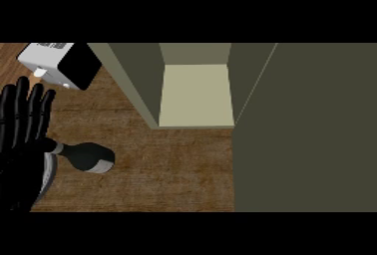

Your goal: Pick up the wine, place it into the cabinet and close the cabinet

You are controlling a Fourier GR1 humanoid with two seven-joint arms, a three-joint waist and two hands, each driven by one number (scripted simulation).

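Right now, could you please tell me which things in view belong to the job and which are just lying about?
For the job: wine bottle, on the counter; cabinet, standing open; cabinet door; left robot hand, open beside the bottle.
Lying about: white and black box, at the counter's far left corner.
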